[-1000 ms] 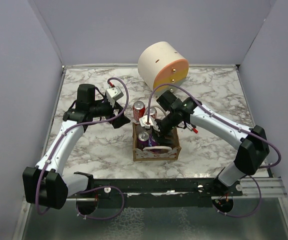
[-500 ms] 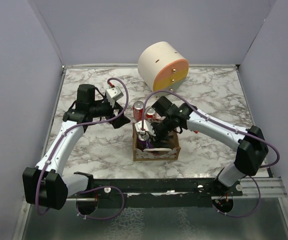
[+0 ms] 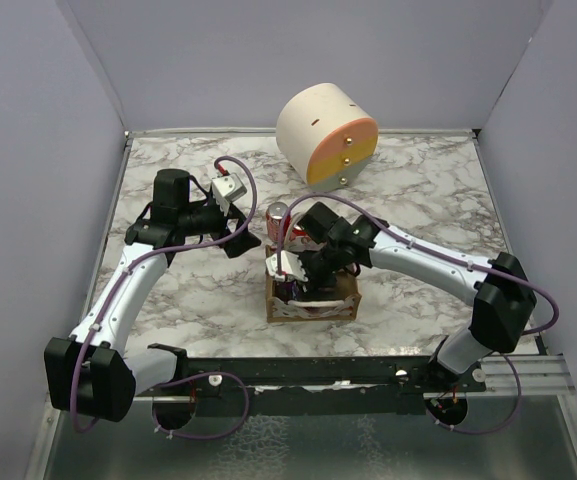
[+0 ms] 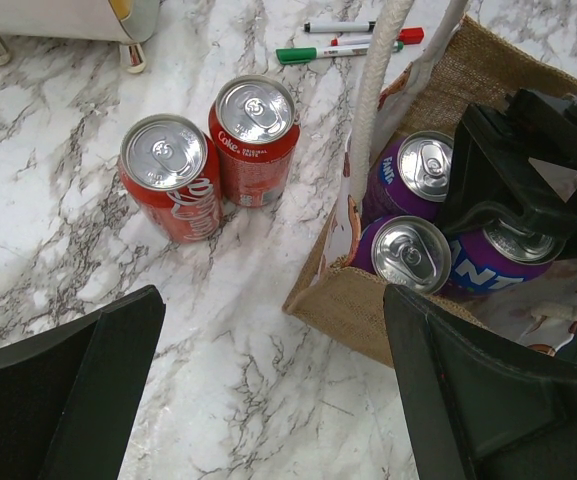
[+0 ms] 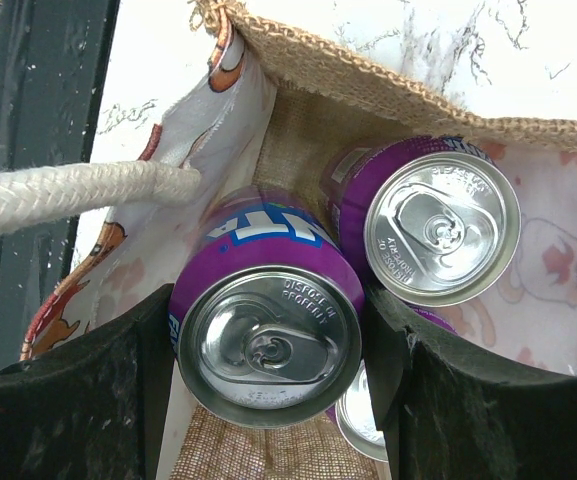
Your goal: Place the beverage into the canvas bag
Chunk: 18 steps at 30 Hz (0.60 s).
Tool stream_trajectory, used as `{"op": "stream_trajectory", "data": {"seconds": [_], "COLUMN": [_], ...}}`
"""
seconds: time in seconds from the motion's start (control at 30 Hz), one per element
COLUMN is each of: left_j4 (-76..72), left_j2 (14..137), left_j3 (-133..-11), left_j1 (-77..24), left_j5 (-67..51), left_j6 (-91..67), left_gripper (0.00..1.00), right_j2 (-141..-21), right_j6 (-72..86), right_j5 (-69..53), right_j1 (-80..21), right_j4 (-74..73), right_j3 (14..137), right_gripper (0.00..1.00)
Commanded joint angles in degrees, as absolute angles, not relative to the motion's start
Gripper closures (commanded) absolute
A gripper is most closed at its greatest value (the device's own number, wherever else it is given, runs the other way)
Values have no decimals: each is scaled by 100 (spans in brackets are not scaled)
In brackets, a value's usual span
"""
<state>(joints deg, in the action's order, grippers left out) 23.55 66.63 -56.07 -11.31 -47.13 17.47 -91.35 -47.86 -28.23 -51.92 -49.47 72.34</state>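
The tan canvas bag (image 3: 311,305) stands at the table's middle, with white rope handles (image 5: 68,195). My right gripper (image 3: 298,268) is shut on a purple Fanta can (image 5: 268,340) and holds it upright inside the bag (image 5: 368,80), beside a second purple can (image 5: 438,225); a third (image 5: 363,430) shows underneath. The left wrist view shows two purple cans (image 4: 408,255) in the bag (image 4: 358,305) and the held one (image 4: 513,255) under the right gripper (image 4: 528,170). My left gripper (image 4: 273,300) is open and empty above the marble, left of the bag. Two red Coke cans (image 4: 168,185) stand behind the bag.
A big cream-and-orange round drawer box (image 3: 326,135) stands at the back. Green, red and black markers (image 4: 338,50) lie behind the bag. The red cans (image 3: 279,215) stand between my two grippers. Grey walls close in the table's sides.
My right gripper has moved a little with the purple can, down into the bag's mouth. The left arm has not moved.
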Motion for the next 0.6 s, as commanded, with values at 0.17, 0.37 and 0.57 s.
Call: {"op": "stream_trajectory", "data": {"seconds": [0.17,0.37,0.57], "left_j4": [2236,2229,2249], "left_j2": [6504,6495,6478], "left_j3": [-5520,-5504,-5494], "left_j1": [-1090,-1085,-1085], "left_j5": [-4886,-4886,-4869], "left_j6": [1744,1757,1768], "left_gripper": [7,7,6], "right_j2": [-8921,-8835,-8909], "right_j6": [-4811,-4784,-4800], "right_j5": [-2573,-2569,-2573], "right_j1": [-5402,-5431,-5432], "right_j4": [-4612,-4363,-4349], "right_j3": [7014,6829,6752], "right_gripper": [66,62,55]}}
